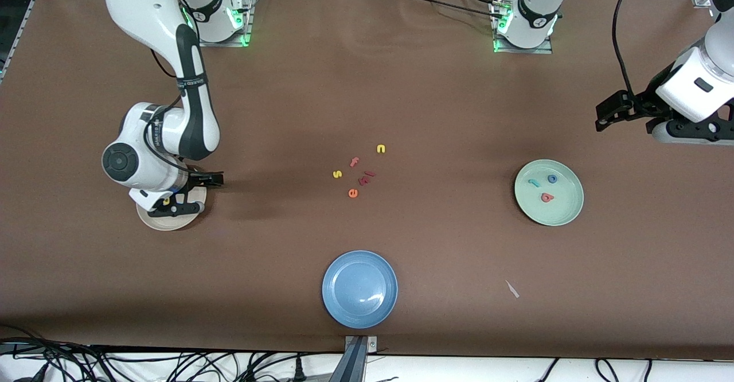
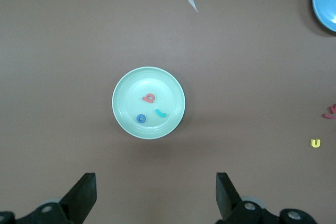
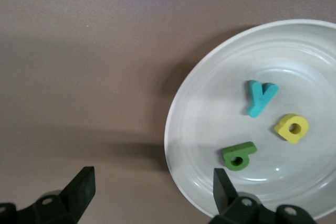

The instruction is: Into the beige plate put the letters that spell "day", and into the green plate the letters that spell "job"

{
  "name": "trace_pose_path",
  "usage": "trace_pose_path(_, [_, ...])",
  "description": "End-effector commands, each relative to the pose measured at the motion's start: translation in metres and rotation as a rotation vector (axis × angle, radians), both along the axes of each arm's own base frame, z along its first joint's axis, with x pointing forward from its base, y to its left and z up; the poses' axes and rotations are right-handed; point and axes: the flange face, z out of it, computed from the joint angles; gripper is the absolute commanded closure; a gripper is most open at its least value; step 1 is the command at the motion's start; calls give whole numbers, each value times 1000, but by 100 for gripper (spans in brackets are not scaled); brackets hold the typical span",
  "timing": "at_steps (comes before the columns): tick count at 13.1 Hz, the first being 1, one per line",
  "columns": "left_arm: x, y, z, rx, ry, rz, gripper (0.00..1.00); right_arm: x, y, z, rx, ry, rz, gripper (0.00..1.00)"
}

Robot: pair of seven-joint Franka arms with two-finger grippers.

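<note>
- Letters for "day": teal y (image 3: 259,97), yellow a (image 3: 291,128) and green d (image 3: 238,156) all lie loose in the beige plate (image 3: 210,114), close together but apart from one another. The plate sits at the right arm's end of the surface (image 1: 367,72).
- Letters for "job": teal j (image 2: 160,113), blue o (image 2: 141,118) and salmon b (image 2: 149,98) lie in the green plate (image 2: 126,85), toward the left arm's end.
- Judgement: both words look sorted; nothing of the task seems left to move.
- Right pincer (image 1: 179,199): low over the beige plate, jaws wide and holding nothing, the yellow a showing just beside them in the front view. Reads as a drop just made.
- Left pincer (image 1: 622,112): up over bare surface at its own end, jaws wide, empty; the arm is moving.
- Leftovers mid-surface: yellow n (image 1: 381,148), yellow s (image 1: 337,174), pink f (image 1: 355,162), orange e (image 1: 352,193), a reddish piece (image 1: 367,175) too small to read.
- Blue plate (image 1: 344,267): empty, nearest the front camera. A pale scrap (image 1: 512,289) lies beside it.
</note>
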Motion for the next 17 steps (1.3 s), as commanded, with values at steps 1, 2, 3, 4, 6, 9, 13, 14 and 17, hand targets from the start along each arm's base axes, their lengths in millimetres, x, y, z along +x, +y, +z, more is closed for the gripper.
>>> trace_pose_path(1, [-12,1,-1,-21,-5,28,0,1,2,-23,-22,-18,-3,2])
trace_pose_path(2, [-9,0,-2,-22,-5,25,0,1,3,-25,-22,-19,-1,3])
trace_pose_path(3, [-8,-4,-1,-21,-8,17,0,2,7,-23,-22,-22,-4,3])
trace_pose_path(4, [-8,-7,-1,-21,-8,13,0,7,11,-18,-17,-30,-9,1])
trace_pose_path(6, [-8,-8,-1,-22,-6,11,0,14,22,-3,-1,-18,-4,1])
trace_pose_path(9, [-8,-5,-1,-16,-6,14,0,27,39,31,25,59,-10,1])
trace_pose_path(13, [-8,-3,-1,-14,-6,18,0,38,34,63,14,73,-4,1])
trace_pose_path(14, [-8,-4,-2,-14,-4,15,0,40,34,73,13,81,-4,1])
trace_pose_path(17, [-7,-5,-3,-14,-3,14,0,39,49,103,11,88,-19,1])
